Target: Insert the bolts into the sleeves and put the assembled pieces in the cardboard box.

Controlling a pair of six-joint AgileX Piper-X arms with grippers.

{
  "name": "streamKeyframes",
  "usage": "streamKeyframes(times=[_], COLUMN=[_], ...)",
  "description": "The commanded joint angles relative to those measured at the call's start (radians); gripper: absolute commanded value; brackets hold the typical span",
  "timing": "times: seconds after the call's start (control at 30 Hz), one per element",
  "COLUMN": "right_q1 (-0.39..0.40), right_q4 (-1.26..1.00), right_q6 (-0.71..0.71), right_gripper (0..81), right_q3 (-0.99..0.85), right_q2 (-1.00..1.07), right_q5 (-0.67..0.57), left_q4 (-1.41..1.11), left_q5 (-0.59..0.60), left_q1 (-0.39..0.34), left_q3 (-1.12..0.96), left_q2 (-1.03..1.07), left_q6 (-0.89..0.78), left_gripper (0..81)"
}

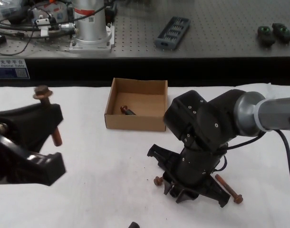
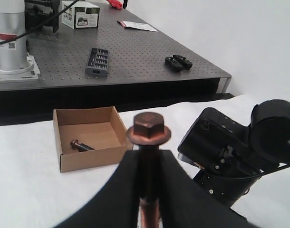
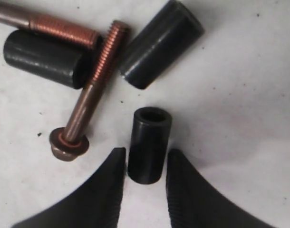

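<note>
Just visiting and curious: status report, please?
Left claw shut on bolt, head up. Right claw open around sleeve. Loose bolt lies close beside. One piece in cardboard box.

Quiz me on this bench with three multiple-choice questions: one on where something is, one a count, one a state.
1. Where does the assembled piece lie?
A) inside the cardboard box
B) outside it, in front
C) outside it, behind

2. How many black sleeves does the right wrist view show?
A) one
B) two
C) three

3. What state is the left tool in?
A) open and empty
B) shut on a bolt
C) shut on a sleeve

Answers:
1 A: it rests on the box floor.
2 C: one sits between the open fingers of the right tool, and two lie beyond it.
3 B: the copper bolt stands head up in its grip.
</note>
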Motion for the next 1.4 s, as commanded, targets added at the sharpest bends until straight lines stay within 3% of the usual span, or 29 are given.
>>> streamKeyframes(times=[0.0,0.5,0.73,0.9,1.03,1.2,1.37], right_q1=[-0.014,-0.038,-0.038,-0.036,-0.052,-0.074,-0.074], right_q4=[-0.042,-0.051,0.013,0.013,0.054,0.204,0.259], right_q6=[0.022,0.0,-0.122,-0.158,-0.383,-0.873,-1.121], right_gripper=[23.2,22.5,3.2,2.3,2.3,2.3,2.3], right_q3=[-0.009,-0.009,-0.007,-0.007,-0.007,-0.007,0.019], right_q2=[0.009,0.009,0.046,0.065,0.07,0.051,-0.019], right_q5=[0.022,0.025,-0.019,-0.015,-0.019,0.003,0.052], left_q4=[-0.013,0.096,0.091,0.091,0.091,0.091,0.083], left_q5=[-0.007,-0.007,-0.007,-0.007,-0.007,-0.007,0.034], left_q1=[0.002,0.002,0.002,0.002,0.002,0.002,0.002], left_q3=[-0.003,-0.003,-0.003,-0.003,-0.003,-0.003,-0.003], left_q2=[-0.058,-0.084,-0.084,-0.084,-0.084,-0.084,-0.014], left_q6=[0.014,0.014,0.014,0.014,0.014,0.014,0.014], left_gripper=[0.6,0.6,0.6,0.6,0.6,0.6,0.6])
